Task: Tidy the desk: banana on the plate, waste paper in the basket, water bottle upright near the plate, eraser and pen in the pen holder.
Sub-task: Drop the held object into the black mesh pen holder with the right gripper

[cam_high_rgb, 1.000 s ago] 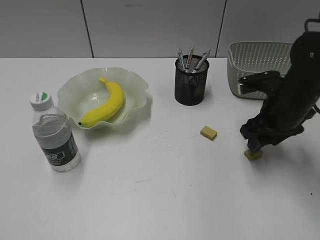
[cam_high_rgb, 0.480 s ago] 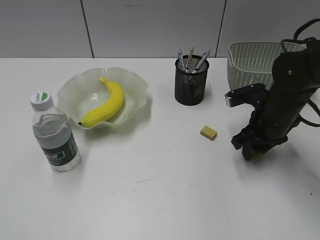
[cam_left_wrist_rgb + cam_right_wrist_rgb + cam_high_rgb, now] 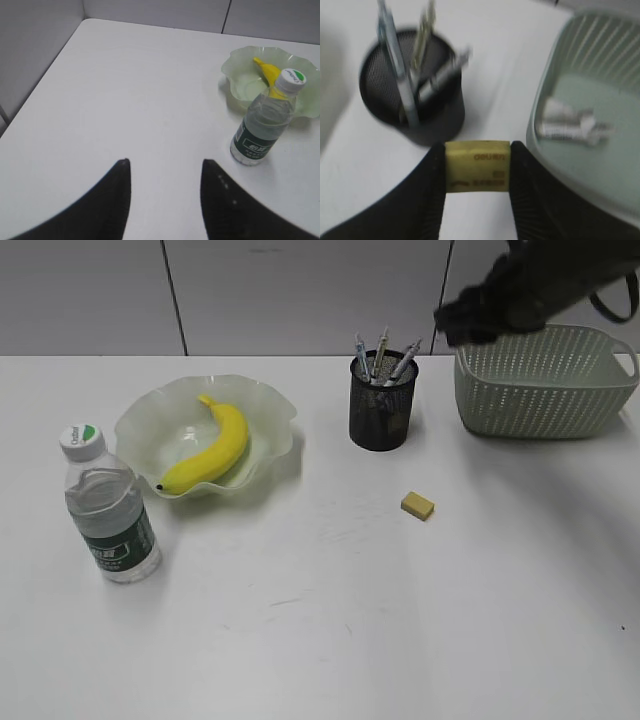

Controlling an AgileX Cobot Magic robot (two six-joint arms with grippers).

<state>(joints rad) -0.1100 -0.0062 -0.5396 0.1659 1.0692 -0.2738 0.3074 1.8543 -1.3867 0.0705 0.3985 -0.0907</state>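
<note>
My right gripper [image 3: 477, 167] is shut on a yellow eraser [image 3: 477, 165] and holds it high, between the black mesh pen holder [image 3: 415, 107] and the basket [image 3: 592, 125]. In the exterior view the right arm [image 3: 510, 290] is a dark blur at top right. The pen holder [image 3: 382, 400] holds several pens. A second yellow eraser [image 3: 418, 505] lies on the table. The banana [image 3: 212, 445] lies on the pale green plate [image 3: 140, 425]. The water bottle [image 3: 108, 505] stands upright left of the plate. My left gripper [image 3: 165, 165] is open and empty over bare table.
Crumpled waste paper [image 3: 570, 125] lies in the green basket [image 3: 545, 380] at the back right. A grey wall runs behind the white table. In the left wrist view the bottle [image 3: 265, 125] and plate [image 3: 235, 65] are at the right.
My right gripper has risen from the table at the right with the yellow eraser in it and moved back and left, up near the pen holder and basket. The left arm has not moved.
</note>
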